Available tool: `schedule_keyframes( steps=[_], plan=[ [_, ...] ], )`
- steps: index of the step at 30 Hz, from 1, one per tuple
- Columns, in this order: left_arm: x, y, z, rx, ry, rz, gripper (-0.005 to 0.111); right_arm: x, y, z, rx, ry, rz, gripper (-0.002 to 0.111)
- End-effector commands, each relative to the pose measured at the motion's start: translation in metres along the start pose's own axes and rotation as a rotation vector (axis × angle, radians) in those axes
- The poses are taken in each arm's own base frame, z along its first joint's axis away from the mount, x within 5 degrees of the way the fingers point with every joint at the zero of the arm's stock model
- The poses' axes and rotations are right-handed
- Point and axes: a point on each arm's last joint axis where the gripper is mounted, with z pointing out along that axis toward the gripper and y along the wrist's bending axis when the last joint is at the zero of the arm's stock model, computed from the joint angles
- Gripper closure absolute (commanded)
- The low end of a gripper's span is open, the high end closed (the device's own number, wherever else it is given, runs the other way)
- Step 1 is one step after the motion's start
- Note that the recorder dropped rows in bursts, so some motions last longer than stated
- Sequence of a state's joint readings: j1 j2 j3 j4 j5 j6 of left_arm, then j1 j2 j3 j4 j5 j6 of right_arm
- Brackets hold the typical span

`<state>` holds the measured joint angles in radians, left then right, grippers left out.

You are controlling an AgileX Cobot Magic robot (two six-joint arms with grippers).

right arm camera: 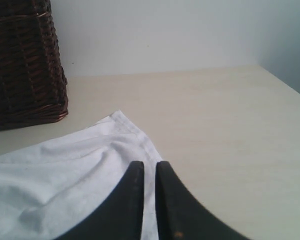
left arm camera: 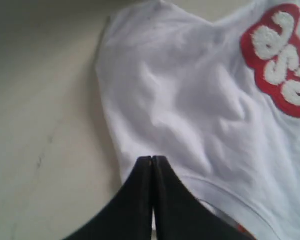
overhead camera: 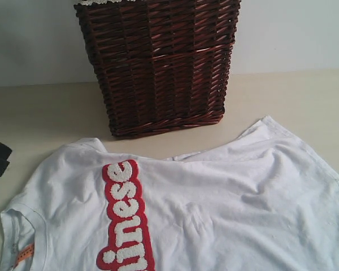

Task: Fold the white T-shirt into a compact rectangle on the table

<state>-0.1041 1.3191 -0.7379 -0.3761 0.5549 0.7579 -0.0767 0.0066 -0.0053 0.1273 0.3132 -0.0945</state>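
The left end effector is closed, its two dark fingers pressed tip to tip with only a thin seam between them. No cloth shows in that seam. The tips hang over the edge of the white T-shirt, where a stitched hem curves past them and bare table lies alongside.

The right end effector has its fingers almost together, with a narrow slit left between them. White cloth shows through the slit, but the tips only hover above it. They are well above the table, away from a hemmed corner of the shirt, with the dark wicker basket well beyond that corner and to one side.

In the exterior view neither end effector can be made out with certainty.

The T-shirt lies spread and unfolded on the table, on the near side of the basket. It is turned sideways, and its cloth is loosely rumpled with shallow creases. One sleeve lies just in front of the basket's lower left corner. The hemmed corner reaches out past the basket's lower right corner. The red band with fuzzy white letters runs away from the basket toward the near edge. The orange neck tag is farthest from the basket, by the collar.

The basket stands upright against the pale wall, with a little white lace trim at its rim.
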Motion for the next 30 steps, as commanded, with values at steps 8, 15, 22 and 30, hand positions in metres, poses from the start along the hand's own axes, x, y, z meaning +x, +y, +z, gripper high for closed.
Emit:
schedule_keyframes(
  steps=[8, 15, 22, 30],
  plan=[
    [-0.003, 0.006, 0.085, 0.141, -0.007, 0.192, 0.081, 0.001, 0.000, 0.000, 0.006, -0.008, -0.005, 0.097],
    [-0.042, 0.014, 0.089, 0.151, -0.204, 0.255, 0.033, 0.001, 0.000, 0.000, 0.006, -0.008, -0.005, 0.097],
    [-0.027, 0.004, 0.137, 0.248, -0.123, 0.476, 0.079, 0.001, 0.000, 0.000, 0.006, -0.008, -0.005, 0.097],
    [-0.029, -0.002, 0.126, 0.300, -0.142, 0.557, 0.107, 0.001, 0.000, 0.000, 0.006, -0.008, -0.005, 0.097]
  ],
)
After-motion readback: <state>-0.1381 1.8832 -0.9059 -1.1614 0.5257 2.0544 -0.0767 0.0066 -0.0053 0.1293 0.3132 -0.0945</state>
